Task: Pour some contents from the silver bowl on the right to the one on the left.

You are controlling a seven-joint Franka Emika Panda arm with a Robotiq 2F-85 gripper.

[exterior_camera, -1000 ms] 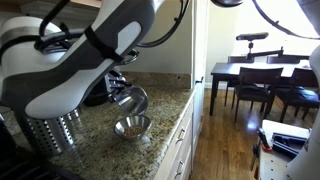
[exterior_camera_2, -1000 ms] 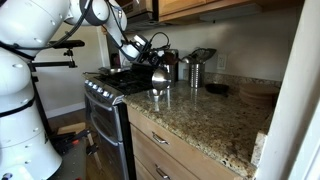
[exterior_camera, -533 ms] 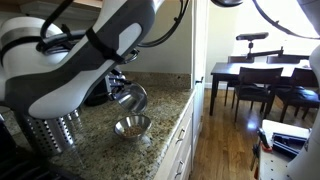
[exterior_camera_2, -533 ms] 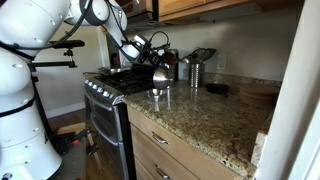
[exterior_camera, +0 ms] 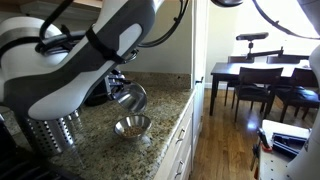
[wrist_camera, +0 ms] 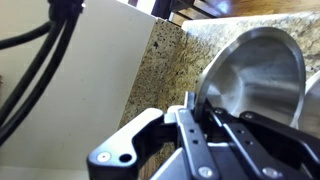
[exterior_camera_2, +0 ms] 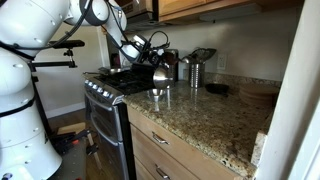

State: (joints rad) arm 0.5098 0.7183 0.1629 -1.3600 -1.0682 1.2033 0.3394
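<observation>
My gripper (wrist_camera: pixel 196 103) is shut on the rim of a silver bowl (wrist_camera: pixel 255 72), whose shiny inside shows no contents in the wrist view. In both exterior views this bowl (exterior_camera: pixel 131 97) (exterior_camera_2: pixel 160 76) hangs tilted above a second silver bowl (exterior_camera: pixel 132 126) (exterior_camera_2: pixel 158 93) that stands on the speckled granite counter (exterior_camera: pixel 165 112). At the right edge of the wrist view a sliver of the lower bowl (wrist_camera: pixel 313 105) shows. The gripper (exterior_camera: pixel 118 84) holds the tilted bowl from behind. Some contents can be made out in the lower bowl.
A perforated metal cylinder (exterior_camera: pixel 55 131) stands close to the camera on the counter. A stove (exterior_camera_2: pixel 108 88) adjoins the counter, with a metal canister (exterior_camera_2: pixel 195 72) behind the bowls. A white wall (wrist_camera: pixel 80 80) is beside the gripper. A dining table with chairs (exterior_camera: pixel 262 82) stands across the room.
</observation>
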